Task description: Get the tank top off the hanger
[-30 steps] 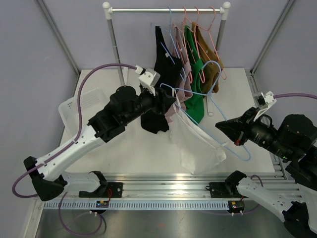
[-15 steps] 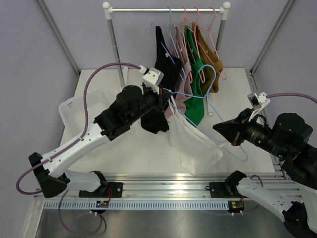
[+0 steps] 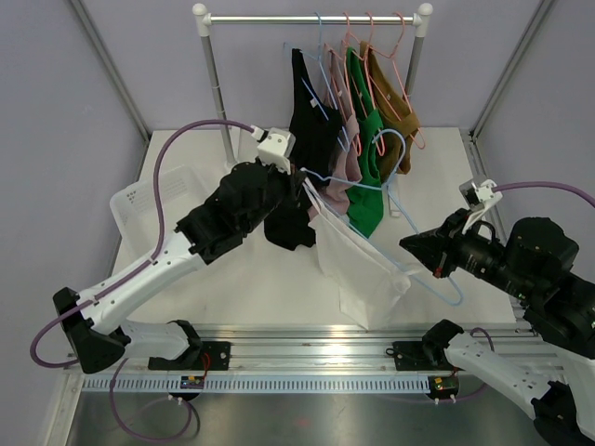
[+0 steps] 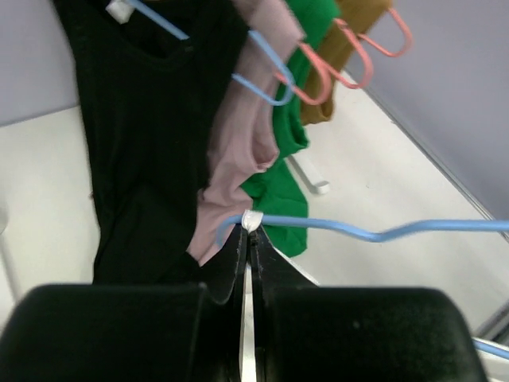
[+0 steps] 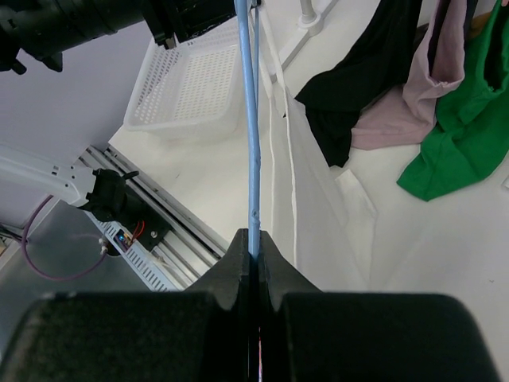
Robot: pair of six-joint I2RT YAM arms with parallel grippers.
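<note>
A white tank top [image 3: 358,269] hangs from a blue hanger [image 3: 353,184] held in the air between my two arms, in front of the clothes rack. My left gripper [image 3: 302,177] is shut at the hanger's left end, pinching the white strap [image 4: 252,220] where it wraps the blue wire [image 4: 358,231]. My right gripper [image 3: 409,243] is shut on the hanger's other end. In the right wrist view the blue wire [image 5: 248,119] runs straight out from between the jaws [image 5: 253,237], with the white cloth [image 5: 310,183] draped beside it.
The rack bar [image 3: 311,19] carries black [image 3: 307,121], pink [image 3: 339,139], green [image 3: 367,139] and brown [image 3: 395,102] garments on hangers, close behind the left gripper. A white basket [image 3: 149,200] sits at the left. The rack's post [image 3: 216,84] stands behind it.
My left gripper has shut on the strap at the hanger's left end. The right arm has shifted slightly left and down with the hanger.
</note>
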